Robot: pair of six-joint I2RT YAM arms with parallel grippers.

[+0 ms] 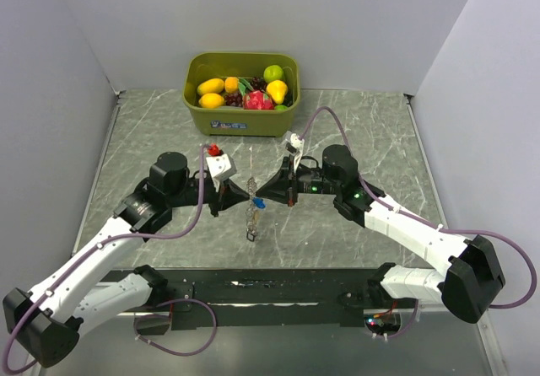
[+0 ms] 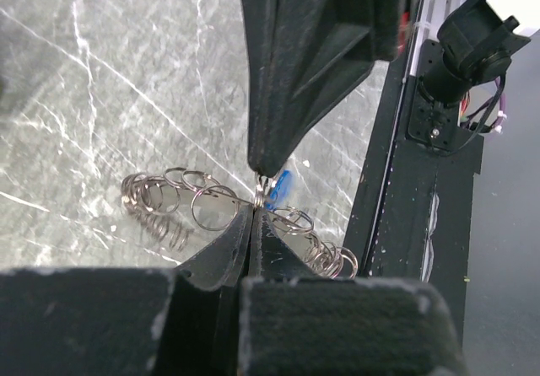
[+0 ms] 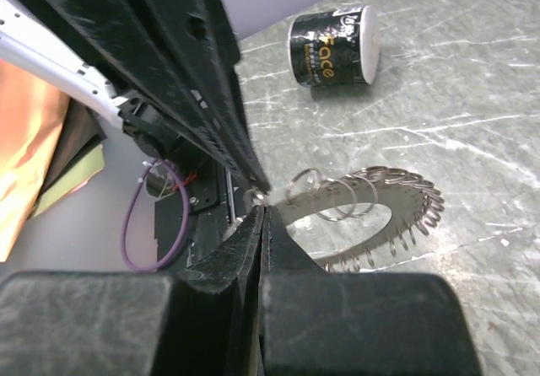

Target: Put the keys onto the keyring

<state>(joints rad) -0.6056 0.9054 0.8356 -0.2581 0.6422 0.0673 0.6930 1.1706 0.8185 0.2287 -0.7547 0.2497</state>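
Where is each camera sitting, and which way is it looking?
Top external: above and behind the arms, looking down at the table and fruit bin; both arms show.
Left wrist: on the left arm, looking past its left end effector at the right end effector.
Right wrist: on the right arm, facing back at the left one, black can beyond.
Shared: both wrist views see the keyring.

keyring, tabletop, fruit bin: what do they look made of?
keyring: bare metal, probably steel; silvery linked wire rings with bright glints.
tabletop: grey marble-look surface with white veins, slightly glossy; could be stone or laminate.
bin: olive-green moulded plastic, smooth with a slight sheen.
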